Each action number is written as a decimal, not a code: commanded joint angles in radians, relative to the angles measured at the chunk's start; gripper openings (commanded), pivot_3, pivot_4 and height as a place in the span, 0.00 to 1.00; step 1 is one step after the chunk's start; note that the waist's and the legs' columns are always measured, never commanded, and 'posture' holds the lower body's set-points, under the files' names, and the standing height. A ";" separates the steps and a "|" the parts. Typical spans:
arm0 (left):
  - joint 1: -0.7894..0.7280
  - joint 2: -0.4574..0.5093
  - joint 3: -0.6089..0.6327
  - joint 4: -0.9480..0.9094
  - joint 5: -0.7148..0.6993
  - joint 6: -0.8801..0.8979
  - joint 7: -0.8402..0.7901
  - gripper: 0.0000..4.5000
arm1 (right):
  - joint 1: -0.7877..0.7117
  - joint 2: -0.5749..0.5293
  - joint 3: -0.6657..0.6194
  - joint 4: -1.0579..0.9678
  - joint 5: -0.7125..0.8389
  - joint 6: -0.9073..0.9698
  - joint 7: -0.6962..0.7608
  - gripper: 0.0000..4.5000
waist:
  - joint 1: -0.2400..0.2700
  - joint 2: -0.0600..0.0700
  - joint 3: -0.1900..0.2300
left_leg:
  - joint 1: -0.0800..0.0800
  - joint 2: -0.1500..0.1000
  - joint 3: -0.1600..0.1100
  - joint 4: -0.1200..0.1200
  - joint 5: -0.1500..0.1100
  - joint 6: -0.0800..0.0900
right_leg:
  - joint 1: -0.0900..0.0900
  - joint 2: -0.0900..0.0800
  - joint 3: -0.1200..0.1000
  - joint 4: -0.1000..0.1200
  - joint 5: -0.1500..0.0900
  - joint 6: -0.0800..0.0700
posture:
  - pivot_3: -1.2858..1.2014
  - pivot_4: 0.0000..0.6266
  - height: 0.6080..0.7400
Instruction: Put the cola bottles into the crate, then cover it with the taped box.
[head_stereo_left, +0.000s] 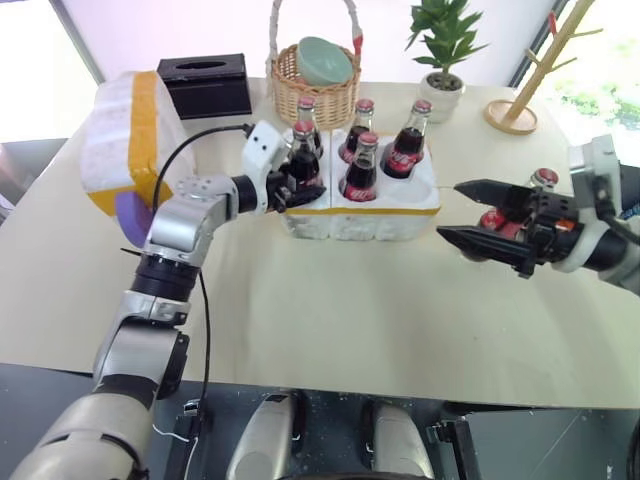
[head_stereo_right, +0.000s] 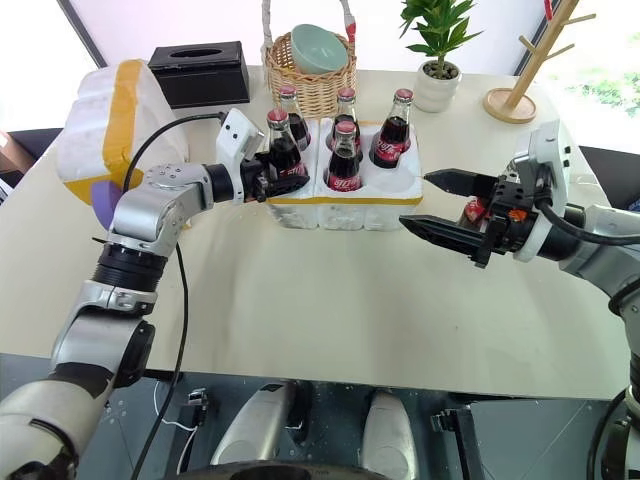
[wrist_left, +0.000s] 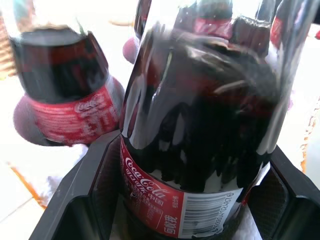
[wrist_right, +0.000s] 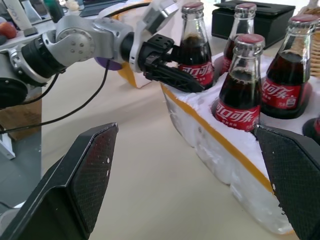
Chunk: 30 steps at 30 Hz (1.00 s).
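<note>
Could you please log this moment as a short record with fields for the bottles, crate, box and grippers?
bottles in crate: five cola bottles upright in the crate
sixth bottle: on the table, behind the right gripper
left gripper: closed on the front-left bottle, in its well
right gripper: open, holding nothing
taped box: on the table left of the crate, not yet covering it

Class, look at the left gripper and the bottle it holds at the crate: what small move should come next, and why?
Probably open the left gripper and back away: its bottle already seems seated in the front left well of the crate. A sixth bottle still stands on the table behind the open right gripper.
</note>
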 joint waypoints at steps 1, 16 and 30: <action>0.026 0.000 0.029 -0.018 -0.002 0.013 0.006 0.73 | -0.016 0.006 -0.012 -0.006 -0.002 -0.018 -0.003 1.00 | 0.001 0.000 0.000 | 0.000 0.000 0.000 0.000 0.000 0.000 | 0.000 0.000 0.000 0.000 0.000 0.000 | 0.52 0.24 0.97; 0.141 0.318 0.393 -0.491 -0.550 0.436 -0.275 0.99 | 0.122 0.015 -0.112 -0.074 0.017 0.014 -0.060 1.00 | -0.003 0.000 0.000 | 0.000 0.001 0.000 0.000 0.001 -0.001 | -0.001 0.001 0.000 0.000 0.000 0.000 | 0.52 0.24 0.97; 0.423 0.402 0.280 -0.744 -0.538 0.372 -0.254 0.99 | 0.379 0.217 -0.219 -0.040 -0.166 -0.049 -0.365 1.00 | -0.001 0.001 -0.001 | 0.009 0.001 0.000 -0.002 0.000 -0.001 | 0.004 0.000 0.003 -0.003 -0.002 -0.006 | 0.52 0.24 0.97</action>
